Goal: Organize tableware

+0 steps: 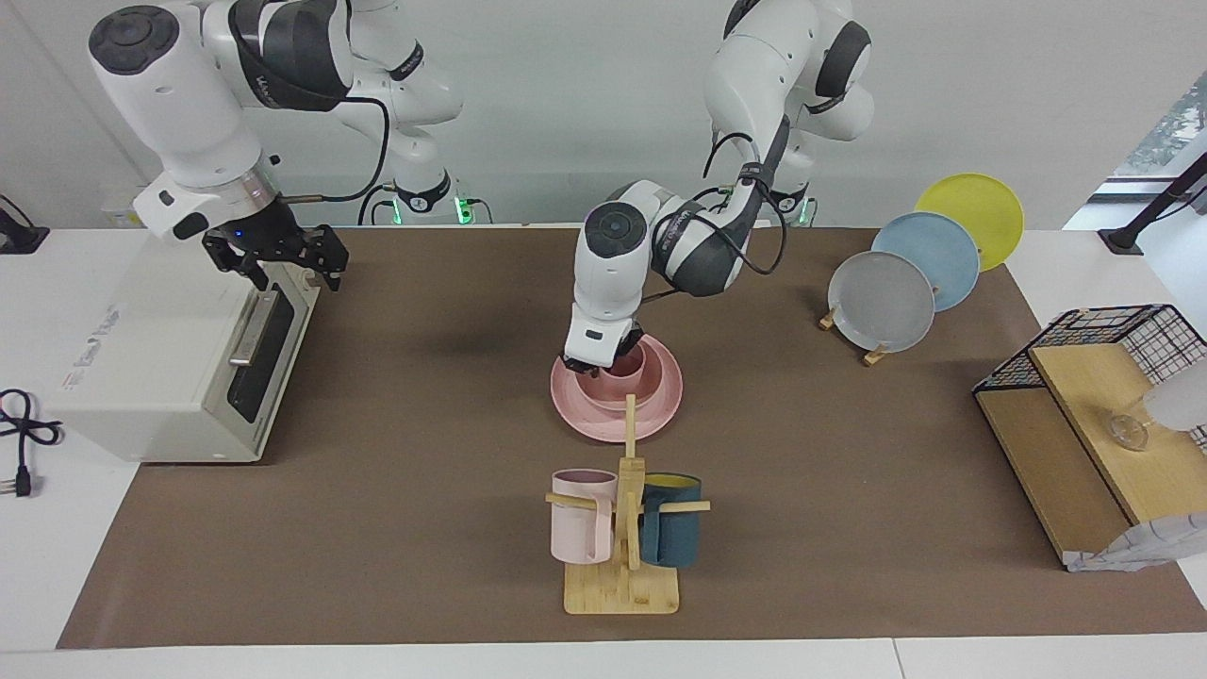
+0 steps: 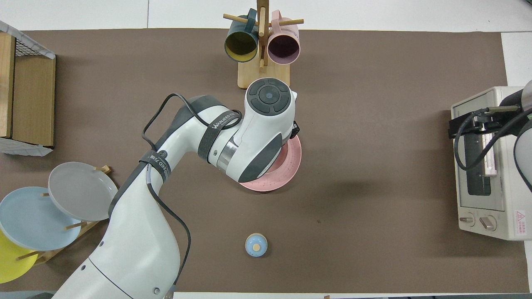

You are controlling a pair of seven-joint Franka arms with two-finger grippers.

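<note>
So, counting up: three matte pink pieces are stacking mid-surface, a wide flat plate (image 1: pixel 660 415), a rounded bowl (image 1: pixel 596 390) sitting on it, and a small tapered cup (image 1: pixel 630 363) standing in the bowl. The left end effector (image 1: pixel 600 361) is sitting right at the cup; can't tell its finger state. Two mugs are hanging on the wooden rack (image 1: pixel 622 528). The right end effector (image 1: pixel 280 259) is waiting spread wide over the toaster oven (image 1: pixel 170 358).

Left arm (image 2: pixel 232 141) covers most of pink plate (image 2: pixel 291 166) mid-counter; mug rack (image 2: pixel 262 70) farther out; blue knob (image 2: pixel 256 244) nearer robots.
</note>
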